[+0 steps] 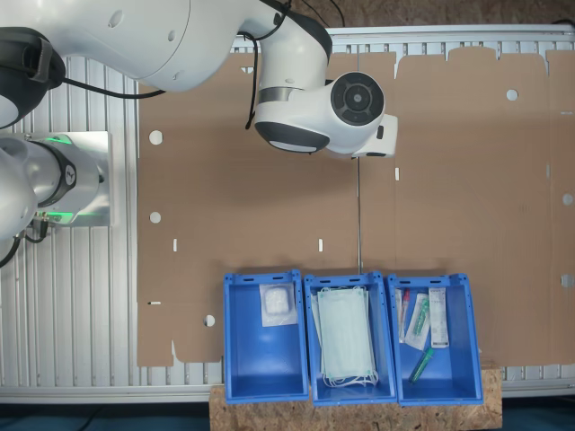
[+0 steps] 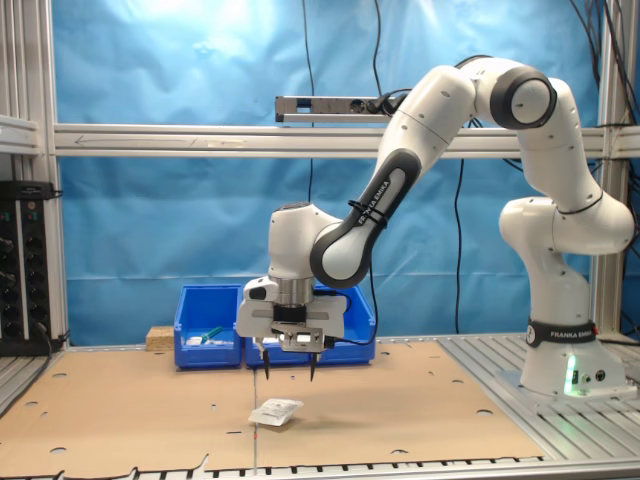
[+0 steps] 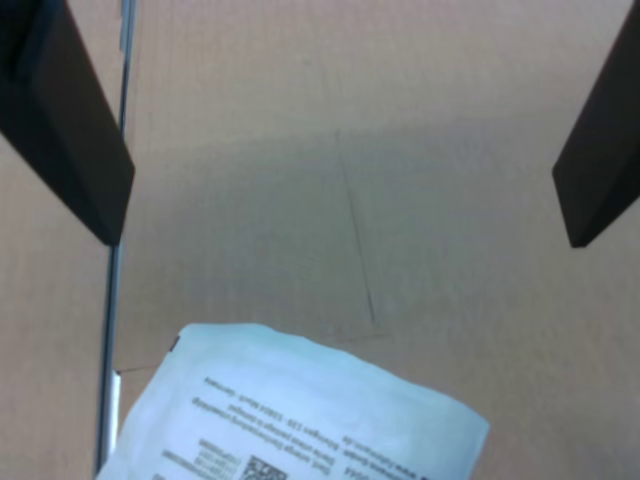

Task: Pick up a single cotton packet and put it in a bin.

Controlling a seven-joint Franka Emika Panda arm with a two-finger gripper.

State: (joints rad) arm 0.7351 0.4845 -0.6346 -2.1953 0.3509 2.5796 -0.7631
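Cotton packet (image 2: 276, 411) lay flat on the cardboard sheet (image 2: 150, 420) in the second exterior view, with the gripper (image 2: 290, 376) hovering just above it, fingers spread and empty. In the first exterior view the arm's wrist (image 1: 323, 112) hid that spot; the bin (image 1: 264, 337) held one white packet. In the wrist view the packet (image 3: 300, 410) was cut off at the frame edge, below and clear of both dark fingers (image 3: 70, 130).

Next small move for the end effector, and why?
Probably shift over the cotton packet, then descend. The end effector hangs open above the cardboard, and in the wrist view the packet lies off-centre, not between the fingers.
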